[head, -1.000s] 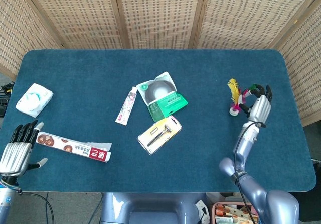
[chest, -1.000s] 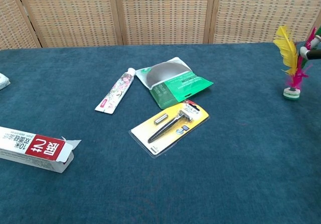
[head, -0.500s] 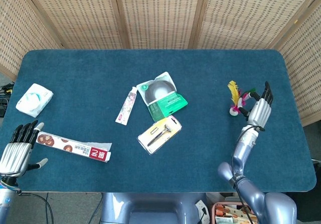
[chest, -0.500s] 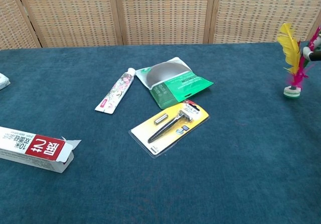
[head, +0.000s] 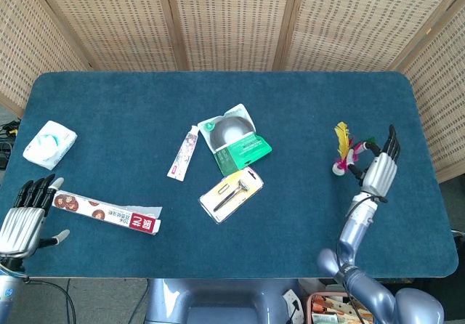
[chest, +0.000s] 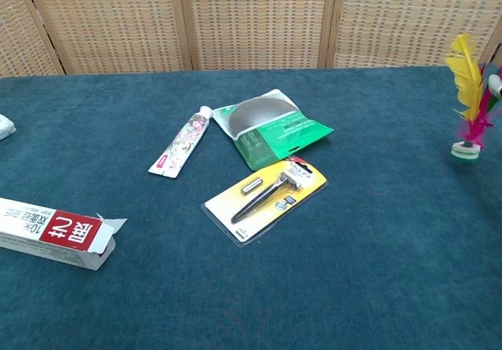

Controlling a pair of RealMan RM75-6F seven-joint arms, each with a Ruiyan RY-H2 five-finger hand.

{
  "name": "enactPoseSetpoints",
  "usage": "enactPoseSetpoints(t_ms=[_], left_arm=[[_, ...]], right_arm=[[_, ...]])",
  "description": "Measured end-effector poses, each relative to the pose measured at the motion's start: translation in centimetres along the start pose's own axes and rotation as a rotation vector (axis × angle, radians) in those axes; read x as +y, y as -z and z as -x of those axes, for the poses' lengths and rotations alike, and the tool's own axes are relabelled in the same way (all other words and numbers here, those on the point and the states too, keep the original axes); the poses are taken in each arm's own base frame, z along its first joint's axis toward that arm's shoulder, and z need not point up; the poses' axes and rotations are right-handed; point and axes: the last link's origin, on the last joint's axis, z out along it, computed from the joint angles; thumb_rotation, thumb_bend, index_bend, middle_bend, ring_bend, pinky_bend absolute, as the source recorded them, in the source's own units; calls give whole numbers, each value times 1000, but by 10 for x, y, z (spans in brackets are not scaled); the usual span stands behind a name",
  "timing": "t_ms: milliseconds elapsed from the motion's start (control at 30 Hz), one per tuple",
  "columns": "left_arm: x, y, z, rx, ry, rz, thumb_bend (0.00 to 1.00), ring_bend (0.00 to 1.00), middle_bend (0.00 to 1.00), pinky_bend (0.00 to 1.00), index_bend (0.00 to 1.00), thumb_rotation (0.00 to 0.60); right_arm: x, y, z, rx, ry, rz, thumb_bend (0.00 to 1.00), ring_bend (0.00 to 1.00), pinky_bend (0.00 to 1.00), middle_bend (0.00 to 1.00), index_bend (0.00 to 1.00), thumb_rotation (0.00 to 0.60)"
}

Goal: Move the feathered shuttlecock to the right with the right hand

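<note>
Shuttlecock: yellow/pink feathers, white base. Table blue; razor card yellow.

place: lab-like test setup | blue felt table | wicker screens behind

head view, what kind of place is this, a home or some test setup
Probably a staged test setup, not a home: a table covered in blue cloth, woven screens closing off the back, and unrelated items laid out apart, such as a packaged razor, toothpaste tube and feathered shuttlecock.

Silver robot hand, black fingertips, glossy grey-blue arms, black cable
</note>
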Motion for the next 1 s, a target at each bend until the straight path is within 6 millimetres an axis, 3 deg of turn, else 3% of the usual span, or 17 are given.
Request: enactPoseSetpoints(t_ms=[433, 767, 1000], left_arm=[[3, 4, -3, 13, 3, 14, 0, 0, 0, 0, 0, 600], [2, 5, -5, 17, 7, 13, 0, 0, 0, 0, 0, 600], [2, 5, -5, 16, 6, 12, 0, 0, 0, 0, 0, 600]], right_arm=[[14, 15, -5, -65, -43, 92, 363, 0, 0, 0, 72, 600], [13, 24, -6, -133, -187, 222, 390, 0, 0, 0, 67, 600], [7, 29, -13, -119, -205, 191, 355, 0, 0, 0, 3, 600]])
